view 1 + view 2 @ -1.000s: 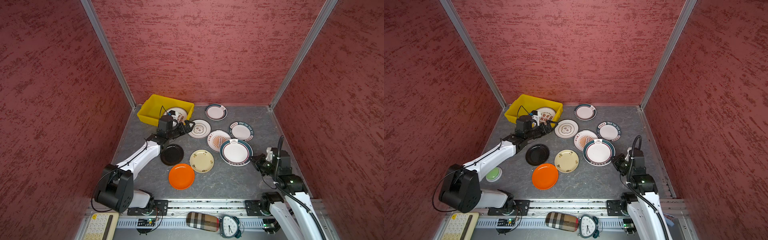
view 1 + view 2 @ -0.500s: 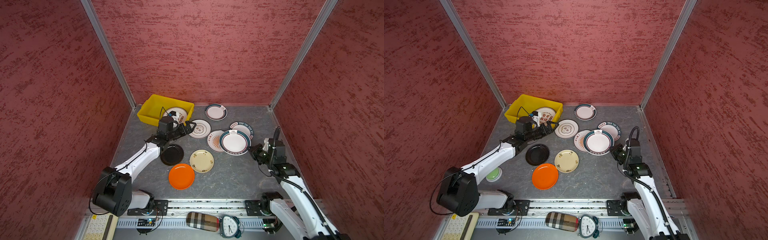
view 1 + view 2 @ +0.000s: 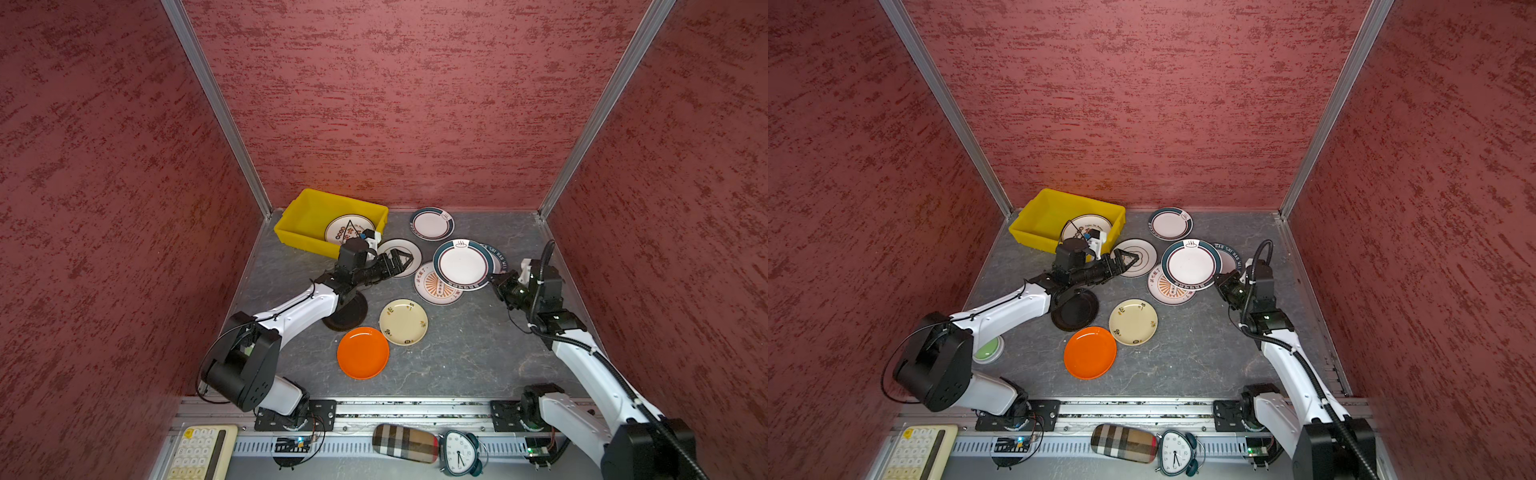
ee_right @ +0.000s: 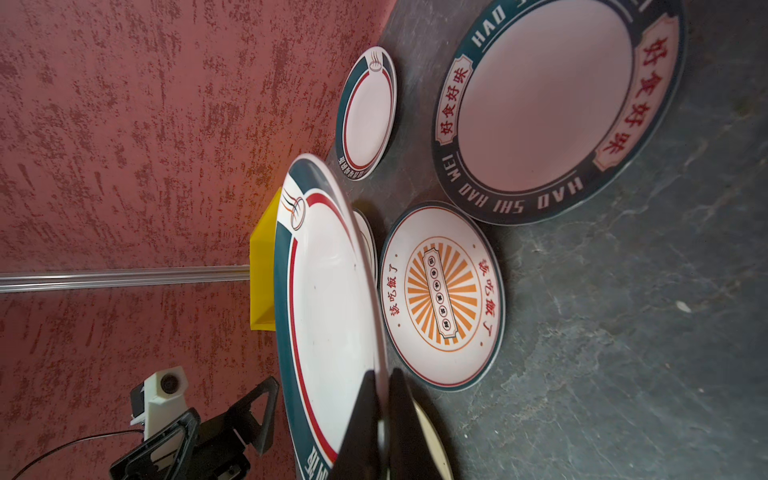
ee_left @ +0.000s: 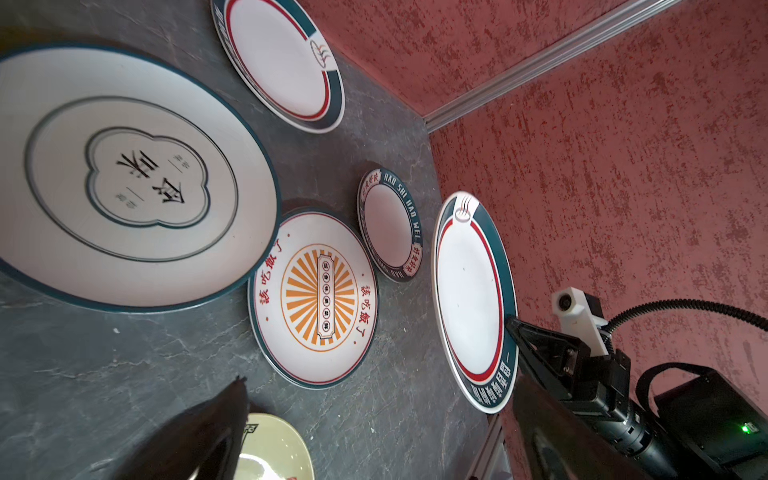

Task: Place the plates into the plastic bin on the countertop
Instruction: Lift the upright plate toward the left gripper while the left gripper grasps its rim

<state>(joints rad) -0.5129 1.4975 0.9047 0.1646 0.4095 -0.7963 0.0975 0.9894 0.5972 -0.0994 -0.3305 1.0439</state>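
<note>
Two jaws of right gripper (image 3: 496, 279) are clamping teal-rimmed plate (image 3: 462, 264) by its edge, raising it over sunburst plate (image 3: 436, 286). Left gripper (image 3: 401, 262) is gaping wide, hovering over cloud-outline plate (image 3: 397, 246) beside plastic bin (image 3: 299, 208), which is holding one character-print plate (image 3: 347, 227) on countertop (image 3: 457, 353).

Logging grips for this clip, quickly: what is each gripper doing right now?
Left gripper: open, holding nothing.
Right gripper: closed on the rim of the teal-rimmed plate.
</note>
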